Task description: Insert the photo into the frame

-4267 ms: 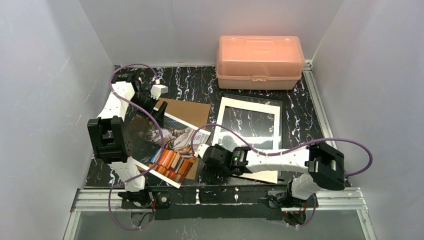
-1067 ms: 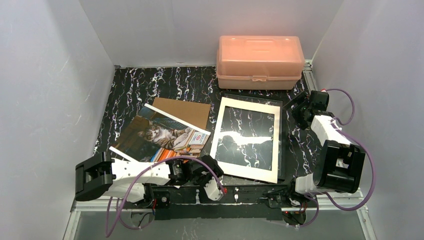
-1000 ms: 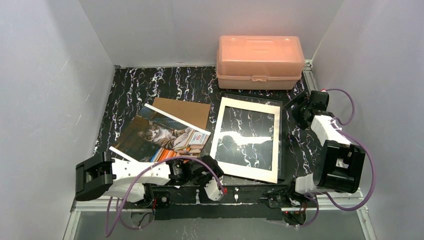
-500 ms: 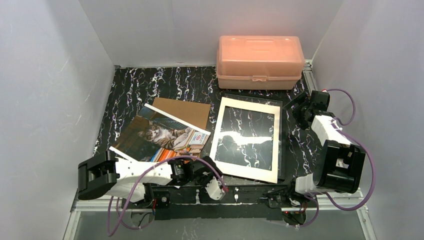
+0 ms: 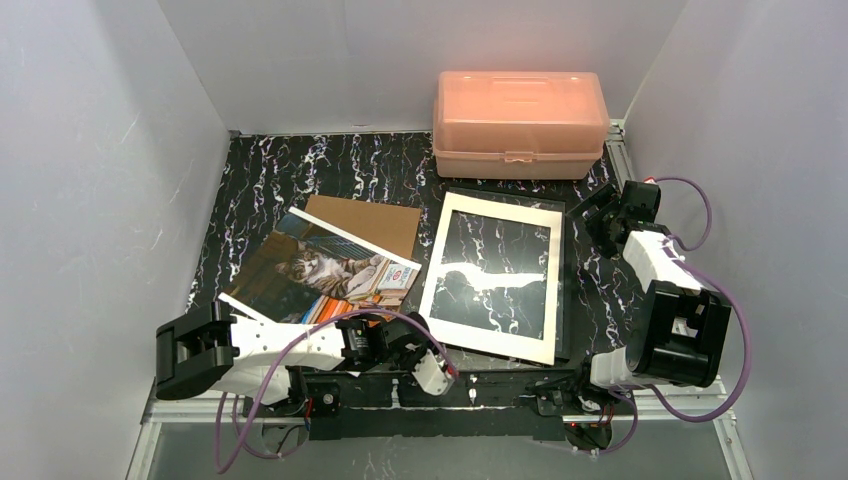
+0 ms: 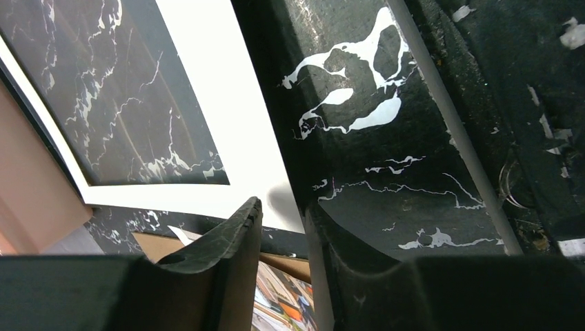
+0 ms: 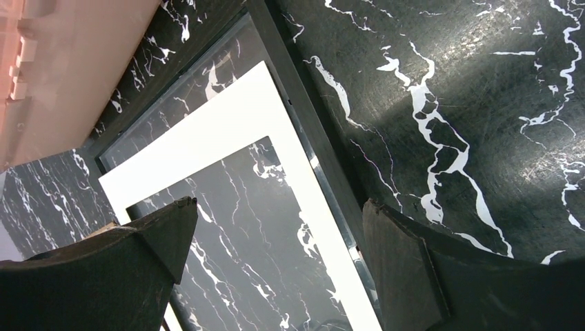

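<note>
Photo [image 5: 325,272], a glossy white-bordered cat print, lay flat, partly over the brown backing board [image 5: 370,222], left of the black glass-fronted frame [image 5: 500,245] and not in it. Both arms had drawn off it, so the insertion was still to do. The left gripper [image 5: 432,368] had narrowed its empty fingers at the near edge of the table [image 5: 300,170], while the right gripper [image 5: 600,212] stood wide apart, empty.

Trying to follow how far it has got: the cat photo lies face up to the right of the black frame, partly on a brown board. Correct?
Not quite: the photo lies face up to the left of the frame, not the right, partly on the brown board, as the top view shows.
</note>
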Controlling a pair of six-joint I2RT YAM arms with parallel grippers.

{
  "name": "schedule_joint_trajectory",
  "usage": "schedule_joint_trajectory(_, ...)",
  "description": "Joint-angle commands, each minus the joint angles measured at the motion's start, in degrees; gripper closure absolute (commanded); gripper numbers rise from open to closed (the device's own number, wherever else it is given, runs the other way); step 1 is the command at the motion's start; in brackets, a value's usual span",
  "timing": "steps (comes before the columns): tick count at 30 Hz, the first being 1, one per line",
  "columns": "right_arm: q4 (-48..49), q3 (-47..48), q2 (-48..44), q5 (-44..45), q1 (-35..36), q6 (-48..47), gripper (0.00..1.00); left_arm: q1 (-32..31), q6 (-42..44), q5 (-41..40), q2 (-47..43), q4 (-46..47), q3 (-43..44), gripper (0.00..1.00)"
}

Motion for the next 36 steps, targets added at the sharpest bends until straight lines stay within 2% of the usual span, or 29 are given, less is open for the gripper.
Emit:
schedule_joint_trajectory(1, 2.1, -0.3, -1.8, -0.4, -0.3, -0.4, 0.03, -0.3, -2.1, -1.2, -1.2, -1.5, 1.9, 0.75)
schedule_joint_trajectory(6, 2.6, -0.6, -1.7, -0.8, -0.4, 0.0, 0.03, -0.3, -2.8, -2.3, -1.4, -1.4, 2.9, 0.81)
schedule_joint_trajectory(16, 2.4, -0.1, -1.7, -0.9, -0.3, 0.0, 0.04, 0.4, -2.4, -2.1, -0.2, 0.3, 4.4, 0.82)
schedule_joint_trajectory(21, 2.2, 0.0, -1.6, -1.1, -0.3, 0.0, 0.04, 1.6, -1.8, -1.8, 0.7, 0.7, 5.5, 0.86)
schedule_joint_trajectory(36, 2.6, -0.7, -2.4, -1.8, -0.3, 0.0, 0.04, 3.5, -1.8, -1.3, 4.5, 1.1, 8.6, 0.85)
